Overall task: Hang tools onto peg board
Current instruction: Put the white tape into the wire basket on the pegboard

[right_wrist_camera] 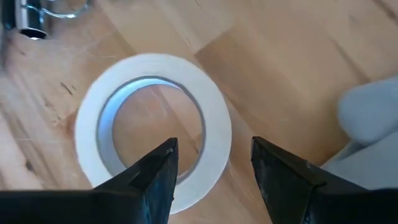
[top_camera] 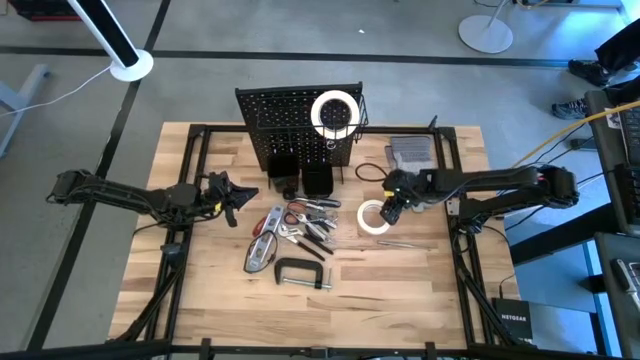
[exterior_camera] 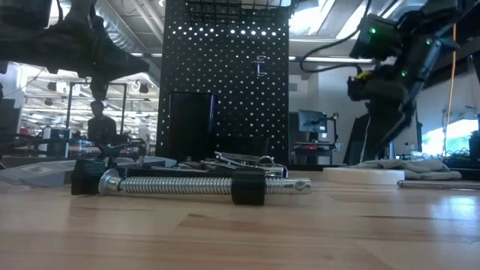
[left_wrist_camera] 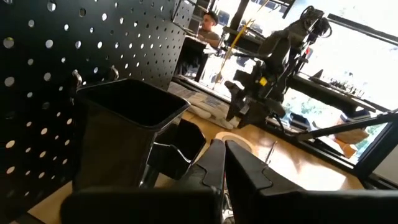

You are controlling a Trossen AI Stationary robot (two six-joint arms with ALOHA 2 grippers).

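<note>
So you're at the pickup step: your right gripper [right_wrist_camera: 211, 163] hangs half open over the white tape roll [right_wrist_camera: 153, 127], one finger inside the ring at its 5 o'clock edge, so next drop, pinch the wall, then carry it to the peg board [top_camera: 290, 125].

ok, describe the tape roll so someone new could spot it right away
Start at the black peg board standing at the table's far edge, then come toward the near edge past its right-hand bin. The white tape roll lies flat on the wood, right of the tool pile, under the right end effector. It is the only white ring on the table.
</note>
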